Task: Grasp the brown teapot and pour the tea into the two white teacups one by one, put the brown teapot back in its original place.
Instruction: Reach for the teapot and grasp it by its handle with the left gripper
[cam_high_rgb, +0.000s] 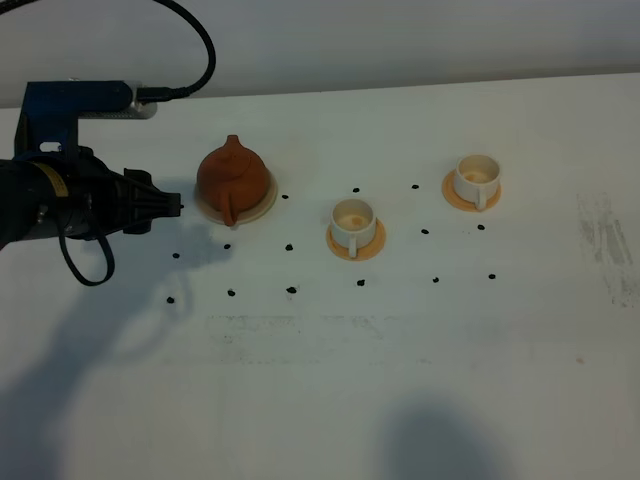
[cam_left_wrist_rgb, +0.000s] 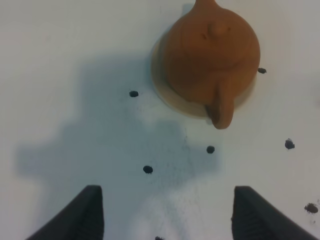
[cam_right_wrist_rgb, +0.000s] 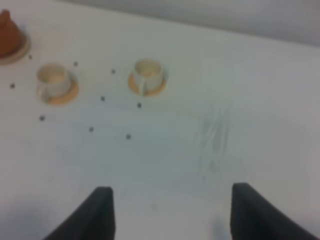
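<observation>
You are holding the left gripper (cam_high_rgb: 172, 206) wide open and empty, near the brown teapot (cam_high_rgb: 232, 172). The teapot is sitting on its cream saucer (cam_high_rgb: 268, 198), loop handle (cam_left_wrist_rgb: 222, 107) on the side nearer your jaws. You are probably lining up the grasp, so centre both fingers around that handle before closing. The right gripper (cam_right_wrist_rgb: 170, 212) is hanging open and empty.

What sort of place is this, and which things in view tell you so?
Probably a robotics lab test bench: a white table with black marks, the left gripper near a brown teapot, and two white teacups laid out.
</observation>
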